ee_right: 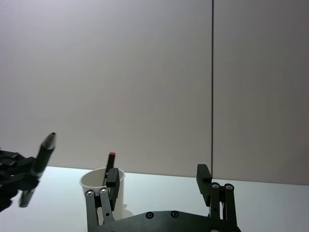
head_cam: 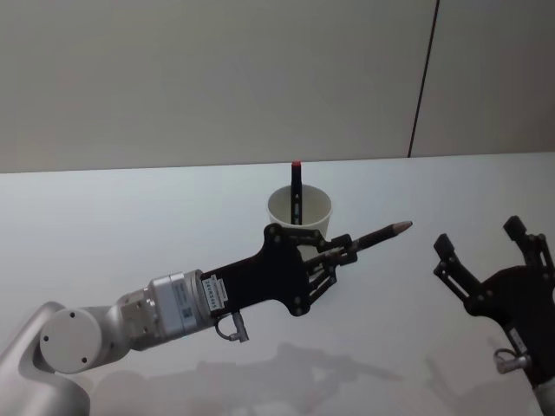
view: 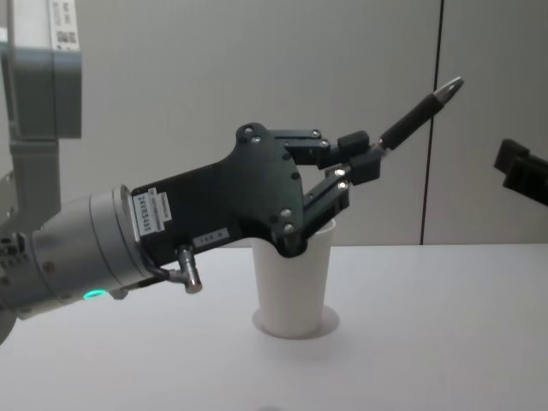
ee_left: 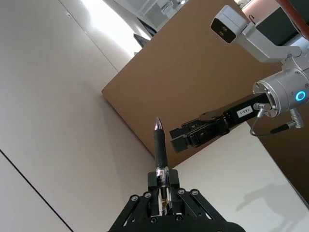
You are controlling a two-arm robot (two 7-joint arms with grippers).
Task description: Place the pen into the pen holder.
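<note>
Left arm reached in from the left over the desk (head_cam: 130, 225). Left claw (head_cam: 342, 251) was clamped on the pen (head_cam: 377, 235), gripping its rear part. The barrel stuck out beyond the fingers, with the tip aimed up and to the right.

In the chest view the claw sat just above the rim of the pen holder (head_cam: 319, 217). In the head view it lay on the holder's near side. The pen was therefore held in the air, not yet inside. The holder stood upright on the desk, and a second, red-capped pen (head_cam: 296, 186) was already leaning in it.

Right claw (head_cam: 478, 236) hung to the right, well apart, with its fingers spread and empty.

Step judged: pen held out still by the left claw, handover to the right claw pending. The next move calls for bringing the right claw in to the pen's free end and closing it there, while the left claw holds still.
</note>
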